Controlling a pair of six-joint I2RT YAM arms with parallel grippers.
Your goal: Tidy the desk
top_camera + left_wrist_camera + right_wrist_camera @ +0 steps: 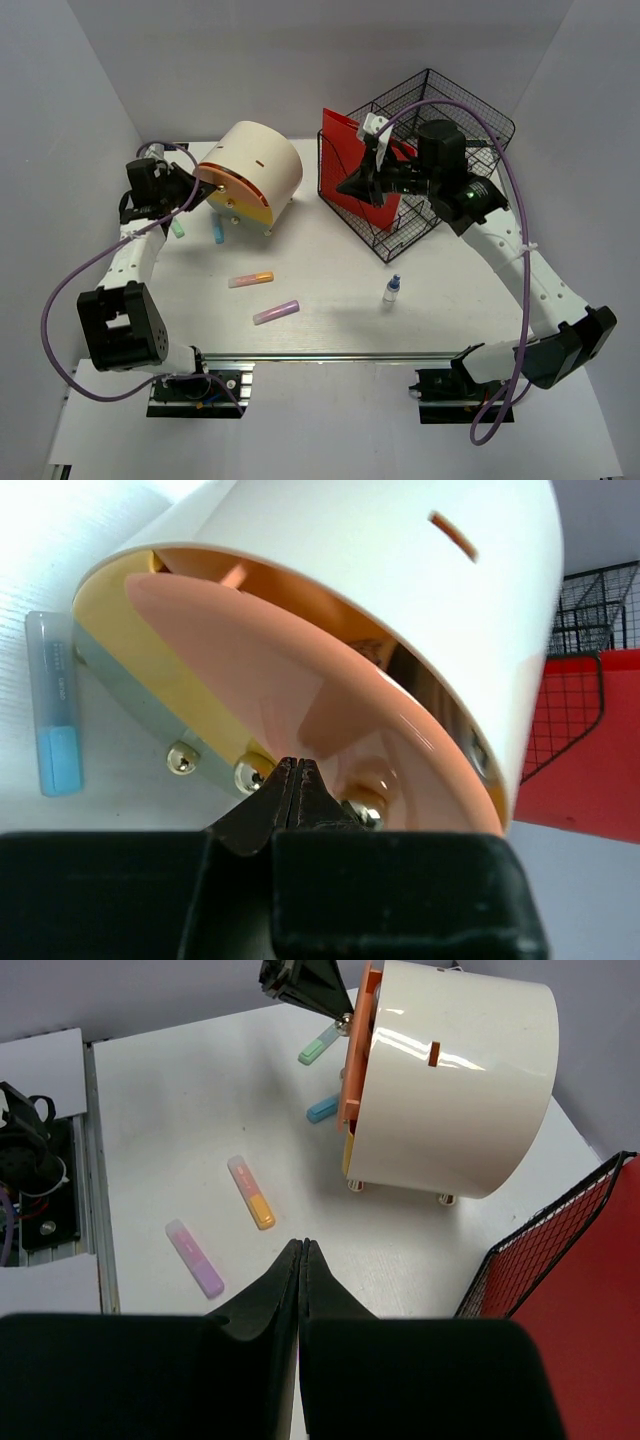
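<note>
The white tabletop (pixel 330 250) fills the middle of the top view. Its metal rail (pixel 330 355) runs along the lower edge, between the two arm bases.

Toward the upper left a white drum (pixel 262 160) lies on its side. Its open end faces left and shows pink, yellow and grey-green drawer fronts, and a small orange slot (pixel 435 1053) marks its wall. The left claw (pixel 203 187) sits at that end, clenched, its fingers pressed flat together right at the knob of the pink drawer front.

Just below the drum's left end lie a blue marker (pixel 219 233) and a green marker (pixel 177 228). The print on the blue one's clear barrel is too blurred to read.

Lower, near the centre, an orange marker (pixel 250 280) and a purple marker (pixel 276 312) lie apart from each other. To their right a small blue-capped bottle (pixel 392 289) stands upright.

At upper right a black wire basket (pixel 470 115) sits tilted, with a red panel (pixel 340 140) at its left side. The right claw (pixel 345 188) hangs in front of the red, clenched on nothing.
</note>
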